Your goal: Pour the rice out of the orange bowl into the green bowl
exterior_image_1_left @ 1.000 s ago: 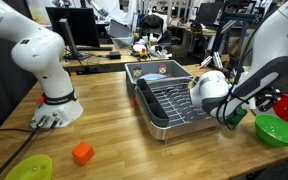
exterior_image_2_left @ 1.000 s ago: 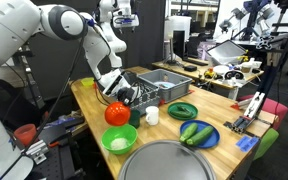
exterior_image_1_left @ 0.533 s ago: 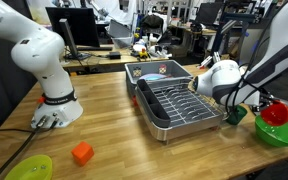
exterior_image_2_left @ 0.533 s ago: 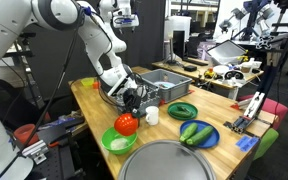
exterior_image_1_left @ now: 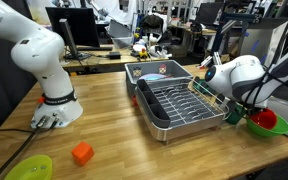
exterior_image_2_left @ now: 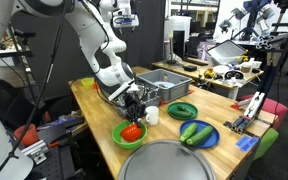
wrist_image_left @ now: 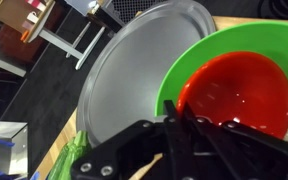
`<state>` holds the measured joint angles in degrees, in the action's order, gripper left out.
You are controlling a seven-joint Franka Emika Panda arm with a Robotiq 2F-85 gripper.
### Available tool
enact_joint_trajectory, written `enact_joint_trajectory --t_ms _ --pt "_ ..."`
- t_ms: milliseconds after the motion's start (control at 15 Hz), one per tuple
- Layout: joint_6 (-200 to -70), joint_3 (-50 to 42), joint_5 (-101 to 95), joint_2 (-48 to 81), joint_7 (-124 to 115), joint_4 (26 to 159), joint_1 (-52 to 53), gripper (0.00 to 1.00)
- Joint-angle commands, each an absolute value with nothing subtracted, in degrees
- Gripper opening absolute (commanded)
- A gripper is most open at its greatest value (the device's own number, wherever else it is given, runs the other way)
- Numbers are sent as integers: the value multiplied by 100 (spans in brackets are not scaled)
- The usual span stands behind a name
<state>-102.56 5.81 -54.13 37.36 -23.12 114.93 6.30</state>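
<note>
wooden table (exterior_image_1_left: 104, 110) | jaws clamped on orange bowl (wrist_image_left: 239, 95) rim | bowl tilted inside green bowl (wrist_image_left: 214, 50)

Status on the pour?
Gripper shut on rim of small glossy red-orange plastic bowl. That bowl sits low inside wide bright green plastic bowl. No obstruction seen.
</note>
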Motion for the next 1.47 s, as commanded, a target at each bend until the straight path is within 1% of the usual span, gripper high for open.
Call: enact_joint_trajectory --t_ms 0,200,733,1067,1400 --pt "-11120 488 -5551 3298 -2103 12107 509 2" --pt "-11377 376 -5588 3066 -2034 12414 519 2" --pt "-11463 215 -5844 2373 -2592 13100 651 2" --pt "-11406 241 -6118 2119 -3048 13224 710 2" --pt "-11264 222 -6455 2141 -3843 13193 760 2"
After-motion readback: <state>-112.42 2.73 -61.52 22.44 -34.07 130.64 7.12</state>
